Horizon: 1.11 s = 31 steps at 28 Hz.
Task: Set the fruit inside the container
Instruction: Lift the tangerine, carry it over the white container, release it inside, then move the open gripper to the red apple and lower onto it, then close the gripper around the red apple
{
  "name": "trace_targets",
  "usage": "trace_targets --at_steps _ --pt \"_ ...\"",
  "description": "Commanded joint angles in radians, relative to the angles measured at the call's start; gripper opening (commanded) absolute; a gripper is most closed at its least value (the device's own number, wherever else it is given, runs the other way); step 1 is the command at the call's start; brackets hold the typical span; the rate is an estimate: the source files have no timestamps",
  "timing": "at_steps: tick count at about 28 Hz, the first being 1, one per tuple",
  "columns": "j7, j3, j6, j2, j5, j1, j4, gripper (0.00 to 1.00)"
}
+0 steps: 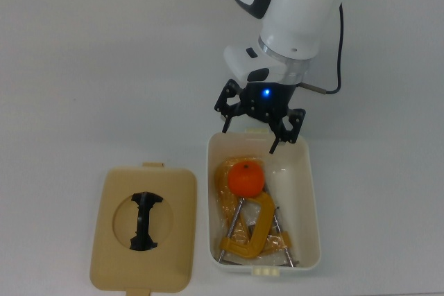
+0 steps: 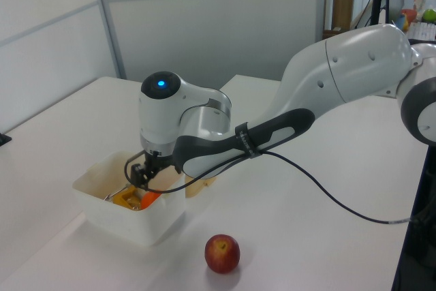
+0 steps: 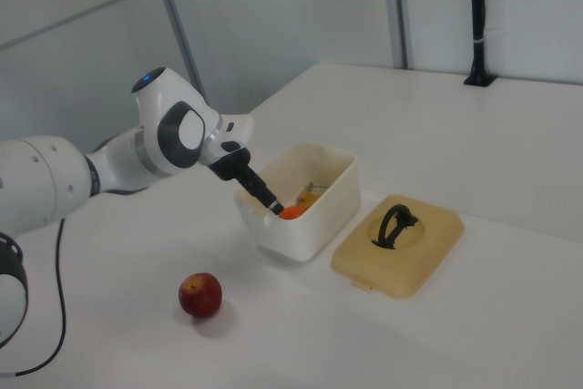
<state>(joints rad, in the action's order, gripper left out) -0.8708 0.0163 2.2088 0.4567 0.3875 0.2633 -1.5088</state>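
The orange mandarin [image 1: 246,179] lies free inside the cream-white container [image 1: 312,199], on top of the clamps. It also shows as an orange patch in the left view [image 2: 151,197] and in the right view [image 3: 291,212]. My gripper [image 1: 250,136] is open and empty, just above the container's end nearest the arm, a little apart from the mandarin. The dark red apple [image 2: 222,253] rests on the table in front of the container [image 2: 129,219] in the left view; the arm hides it in the top view. In the right view the apple [image 3: 200,295] lies to the container's left.
Orange-yellow C-clamps [image 1: 243,237] fill the bottom of the container. The tan lid [image 1: 111,240] with a round recess and a black handle [image 1: 143,221] lies flat on the top view's left of the container. A black cable [image 1: 340,39] trails from the arm.
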Motion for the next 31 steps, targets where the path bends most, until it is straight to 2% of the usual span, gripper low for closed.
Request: trace_targets --at_steps 1,3,5,9,14,19,21,27,31 --pt "0.269 0.017 -0.167 -0.131 -0.142 0.001 -0.125 1.0" --pt "0.332 0.017 -0.204 -0.165 -0.186 0.002 -0.157 1.0" --pt "0.354 0.024 -0.215 -0.208 -0.208 0.007 -0.206 1.0" --pt "0.354 0.048 -0.213 -0.234 -0.21 0.007 -0.255 1.0" --pt "0.349 0.079 -0.189 -0.231 -0.208 0.008 -0.329 1.0" --pt "0.297 0.12 -0.097 -0.225 -0.182 0.01 -0.418 1.0" --pt "0.262 0.122 -0.066 -0.225 -0.141 0.019 -0.455 1.0" --pt "0.219 0.122 -0.006 -0.213 -0.101 0.034 -0.505 1.0" --pt "0.216 0.122 0.029 -0.172 -0.078 0.034 -0.518 1.0"
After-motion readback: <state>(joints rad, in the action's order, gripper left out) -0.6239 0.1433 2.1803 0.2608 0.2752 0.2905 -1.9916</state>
